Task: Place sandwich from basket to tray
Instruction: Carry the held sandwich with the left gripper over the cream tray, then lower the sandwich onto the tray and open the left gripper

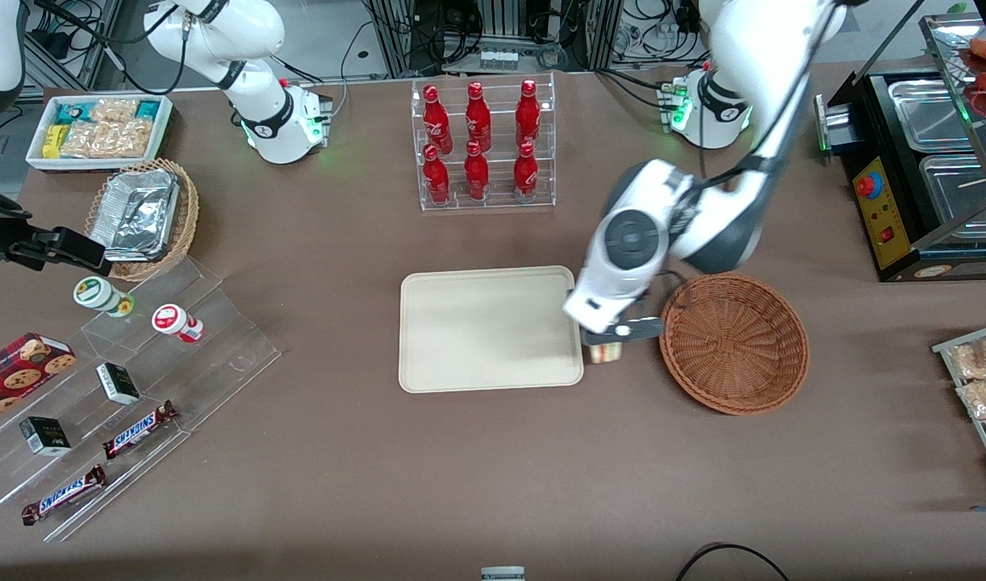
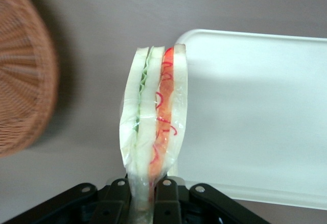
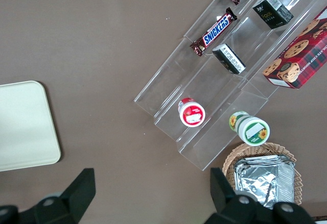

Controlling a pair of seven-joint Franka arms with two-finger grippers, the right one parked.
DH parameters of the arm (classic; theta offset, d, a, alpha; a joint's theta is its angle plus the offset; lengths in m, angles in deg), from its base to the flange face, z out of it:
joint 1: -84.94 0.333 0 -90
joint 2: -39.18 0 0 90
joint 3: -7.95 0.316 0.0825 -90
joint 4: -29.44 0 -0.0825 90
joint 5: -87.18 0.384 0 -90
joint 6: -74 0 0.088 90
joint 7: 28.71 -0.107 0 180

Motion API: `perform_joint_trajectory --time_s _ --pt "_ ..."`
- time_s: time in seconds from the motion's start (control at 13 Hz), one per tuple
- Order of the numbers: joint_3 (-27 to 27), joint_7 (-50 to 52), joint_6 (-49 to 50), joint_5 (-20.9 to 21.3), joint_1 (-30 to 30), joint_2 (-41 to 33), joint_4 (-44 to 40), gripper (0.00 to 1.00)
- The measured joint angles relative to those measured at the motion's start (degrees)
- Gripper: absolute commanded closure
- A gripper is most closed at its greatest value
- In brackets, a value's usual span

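Pale sandwich (image 2: 153,127) in claw (image 2: 144,196)

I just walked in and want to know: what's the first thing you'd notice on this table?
The gripper holding a wrapped sandwich in the air between the woven basket and the cream tray. Farther from the front camera, six shiny red bottles stand in a clear rack.
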Motion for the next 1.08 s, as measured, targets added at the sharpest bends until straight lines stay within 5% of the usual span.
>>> perform_joint_trajectory --time_s 0.62,1.08 --pt "0.0 11.2 -0.1 -0.1 -10.5 13.7 -16.8 1.00" --pt "0.0 13.6 -2.0 -0.1 -12.0 18.0 -19.9 1.00"
